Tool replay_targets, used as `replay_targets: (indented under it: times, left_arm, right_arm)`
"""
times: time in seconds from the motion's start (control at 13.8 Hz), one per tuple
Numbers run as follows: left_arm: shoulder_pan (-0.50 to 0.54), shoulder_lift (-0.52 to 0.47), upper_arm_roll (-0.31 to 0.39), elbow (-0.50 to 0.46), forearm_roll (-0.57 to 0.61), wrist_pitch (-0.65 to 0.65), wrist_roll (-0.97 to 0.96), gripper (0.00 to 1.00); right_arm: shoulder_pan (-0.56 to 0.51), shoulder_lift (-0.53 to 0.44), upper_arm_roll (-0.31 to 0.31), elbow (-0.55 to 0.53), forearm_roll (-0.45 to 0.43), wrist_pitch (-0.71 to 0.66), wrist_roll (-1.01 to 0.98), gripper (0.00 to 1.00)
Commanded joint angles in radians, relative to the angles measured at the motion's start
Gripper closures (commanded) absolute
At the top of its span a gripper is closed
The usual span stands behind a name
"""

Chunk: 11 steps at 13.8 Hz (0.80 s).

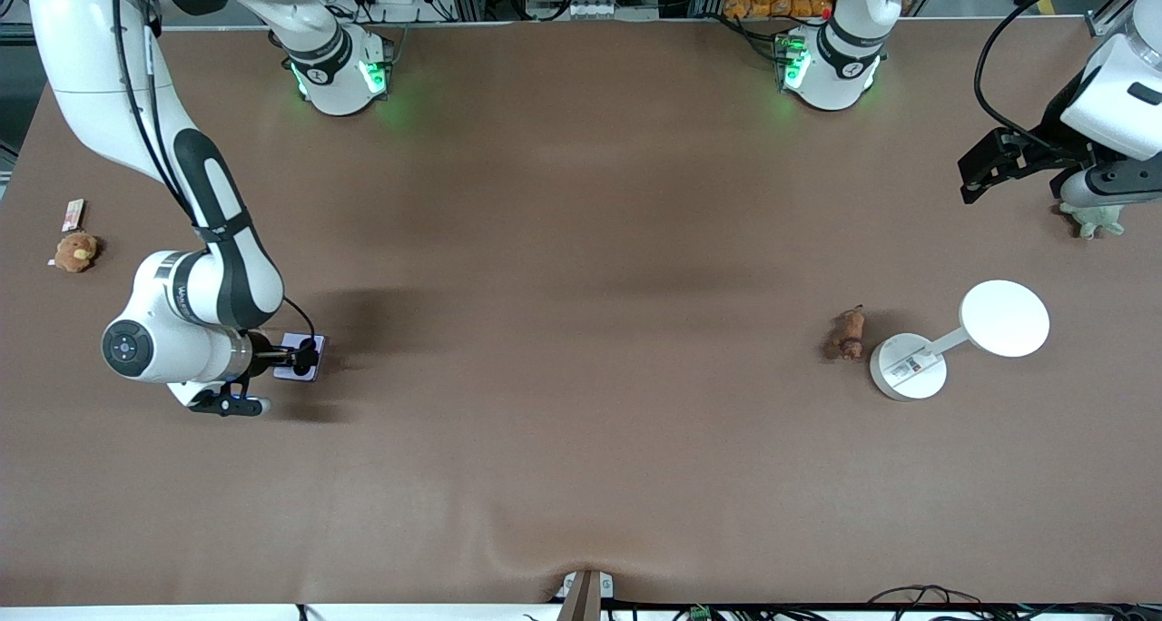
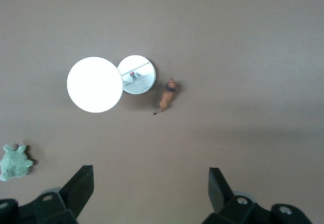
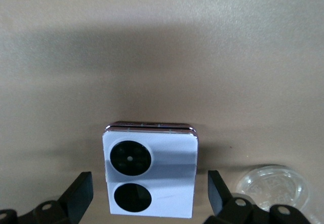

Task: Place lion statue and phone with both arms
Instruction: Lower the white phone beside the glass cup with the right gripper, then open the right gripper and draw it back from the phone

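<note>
The pale lavender phone (image 1: 300, 374) lies flat on the table toward the right arm's end, its two black camera circles up in the right wrist view (image 3: 151, 173). My right gripper (image 1: 305, 356) is low over it and open, a finger on either side with gaps showing (image 3: 150, 196). The small reddish-brown lion statue (image 1: 847, 333) lies on the table beside a white stand; it also shows in the left wrist view (image 2: 166, 96). My left gripper (image 1: 976, 181) hangs open and empty in the air at the left arm's end (image 2: 150, 188).
A white stand with a round base (image 1: 908, 367) and a round top disc (image 1: 1005, 318) is next to the lion. A green plush toy (image 1: 1094, 220) lies under the left arm. An orange-brown plush (image 1: 75, 251) and a small card (image 1: 73, 214) lie at the right arm's end. A clear round lid (image 3: 273, 188) sits beside the phone.
</note>
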<state>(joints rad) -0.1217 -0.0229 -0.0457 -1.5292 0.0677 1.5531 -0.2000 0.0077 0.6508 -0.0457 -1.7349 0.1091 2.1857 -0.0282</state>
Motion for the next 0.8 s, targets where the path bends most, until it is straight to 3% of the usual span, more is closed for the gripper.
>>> replay_targets:
  times: [0.0, 0.73]
  left_arm:
    - [-0.001, -0.012, 0.009, -0.011, -0.019, -0.008, 0.017, 0.00]
    - [0.004, -0.022, 0.007, -0.031, -0.017, -0.037, 0.059, 0.00]
  right_arm:
    - [-0.020, -0.022, 0.018, 0.015, -0.009, -0.018, -0.007, 0.00]
    - [0.029, -0.275, 0.030, 0.078, -0.009, -0.021, -0.009, 0.00]
